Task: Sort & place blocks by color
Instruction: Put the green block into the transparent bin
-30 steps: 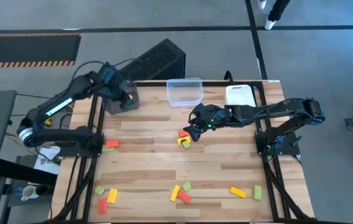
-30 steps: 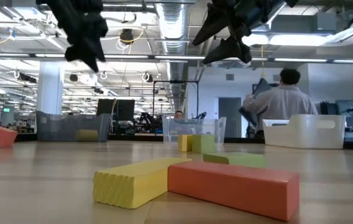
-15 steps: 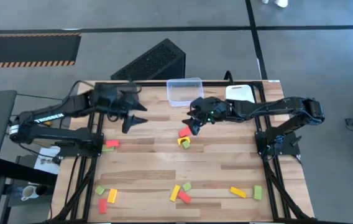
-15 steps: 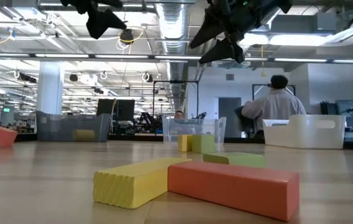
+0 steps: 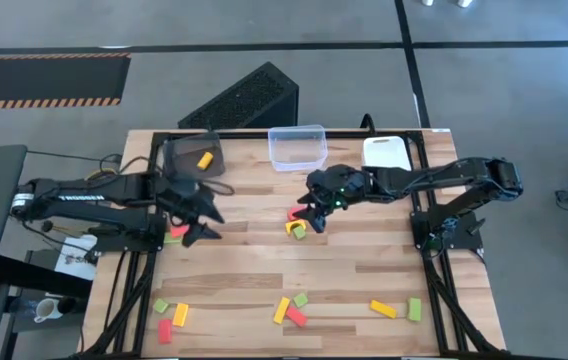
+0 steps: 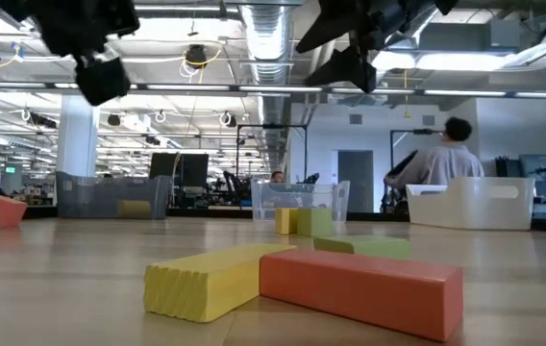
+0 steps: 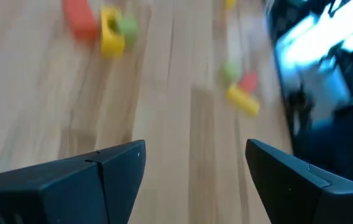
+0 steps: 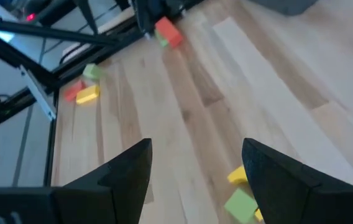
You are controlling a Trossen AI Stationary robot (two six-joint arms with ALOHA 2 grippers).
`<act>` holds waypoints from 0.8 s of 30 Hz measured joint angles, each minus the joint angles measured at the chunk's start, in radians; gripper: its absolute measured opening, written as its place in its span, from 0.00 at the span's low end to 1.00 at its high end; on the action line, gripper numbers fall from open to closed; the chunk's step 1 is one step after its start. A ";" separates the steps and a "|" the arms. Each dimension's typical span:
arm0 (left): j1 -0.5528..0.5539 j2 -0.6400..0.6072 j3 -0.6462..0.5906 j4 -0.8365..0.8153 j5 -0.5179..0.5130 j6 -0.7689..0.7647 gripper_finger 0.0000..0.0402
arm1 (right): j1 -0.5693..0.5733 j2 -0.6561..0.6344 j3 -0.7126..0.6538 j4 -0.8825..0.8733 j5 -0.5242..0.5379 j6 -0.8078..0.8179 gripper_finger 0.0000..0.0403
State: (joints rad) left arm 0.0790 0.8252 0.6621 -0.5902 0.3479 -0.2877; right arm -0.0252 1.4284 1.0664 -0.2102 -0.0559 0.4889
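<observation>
Right end effector (image 5: 316, 214) | open | just beside centre blocks (image 5: 297, 224)

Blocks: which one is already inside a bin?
The yellow block lying in the dark brown bin at the table's far left corner. Every other block in view lies on the wooden tabletop.

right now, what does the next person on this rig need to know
Left gripper: open, empty, above the table's left side near a red and green block pair.
Right gripper: open, empty, over the centre cluster of red, yellow and green blocks.
Done: one yellow block lies in the dark bin. The clear bin looks empty from above.
Left: the centre cluster, the left-edge pair, and the blocks scattered along the near edge.
</observation>
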 joint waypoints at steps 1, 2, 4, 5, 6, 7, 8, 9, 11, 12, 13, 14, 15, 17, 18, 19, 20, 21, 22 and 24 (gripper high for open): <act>-0.017 0.006 0.000 -0.030 -0.015 0.015 0.64 | 0.006 0.000 0.000 -0.009 0.000 0.000 0.67; -0.032 0.012 0.000 -0.059 -0.027 0.028 0.64 | 0.014 0.000 0.000 -0.023 0.000 0.000 0.67; -0.063 0.027 0.000 -0.071 -0.052 0.054 0.64 | 0.032 0.000 0.000 -0.059 -0.006 0.000 0.67; -0.077 0.038 0.000 -0.075 -0.066 0.067 0.64 | 0.041 0.000 0.000 -0.086 -0.023 0.000 0.67; -0.089 0.048 0.000 -0.078 -0.075 0.081 0.64 | 0.052 0.000 0.000 -0.114 -0.047 0.000 0.67; -0.100 0.057 0.000 -0.078 -0.083 0.094 0.64 | 0.064 0.000 0.000 -0.146 -0.073 0.000 0.67; -0.109 0.068 0.000 -0.077 -0.090 0.100 0.64 | 0.079 0.000 0.000 -0.186 -0.100 0.001 0.67; -0.116 0.079 0.000 -0.075 -0.094 0.103 0.64 | 0.098 0.000 0.000 -0.229 -0.125 0.004 0.67; -0.120 0.099 0.000 -0.078 -0.100 0.101 0.64 | 0.143 0.000 0.000 -0.328 -0.175 0.035 0.67; -0.121 0.108 0.000 -0.074 -0.099 0.098 0.64 | 0.168 0.000 0.000 -0.379 -0.198 0.066 0.67; -0.121 0.115 0.000 -0.073 -0.099 0.093 0.64 | 0.192 0.000 0.000 -0.429 -0.216 0.116 0.67; -0.121 0.120 0.000 -0.075 -0.098 0.093 0.64 | 0.213 0.000 0.000 -0.475 -0.234 0.177 0.67; -0.121 0.125 0.000 -0.073 -0.098 0.096 0.64 | 0.236 0.000 0.000 -0.520 -0.250 0.248 0.67; -0.121 0.125 0.000 -0.074 -0.098 0.107 0.64 | 0.280 0.000 0.000 -0.593 -0.271 0.395 0.67; -0.121 0.125 0.000 -0.071 -0.099 0.114 0.64 | 0.302 0.000 0.000 -0.622 -0.280 0.468 0.67; -0.120 0.125 0.000 -0.069 -0.101 0.121 0.64 | 0.326 0.000 0.000 -0.646 -0.284 0.533 0.67; -0.120 0.125 0.000 -0.069 -0.108 0.129 0.64 | 0.351 0.000 0.000 -0.665 -0.285 0.598 0.67; -0.118 0.125 0.000 -0.068 -0.114 0.137 0.64 | 0.379 0.000 0.000 -0.683 -0.287 0.662 0.67; -0.117 0.125 0.000 -0.067 -0.120 0.145 0.64 | 0.407 0.000 0.000 -0.694 -0.290 0.727 0.67; -0.111 0.125 0.000 -0.061 -0.126 0.161 0.64 | 0.456 0.000 -0.005 -0.691 -0.322 0.858 0.67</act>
State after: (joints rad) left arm -0.0321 0.9504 0.6621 -0.6517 0.2220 -0.1271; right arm 0.4311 1.4280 1.0611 -0.9007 -0.3776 1.3468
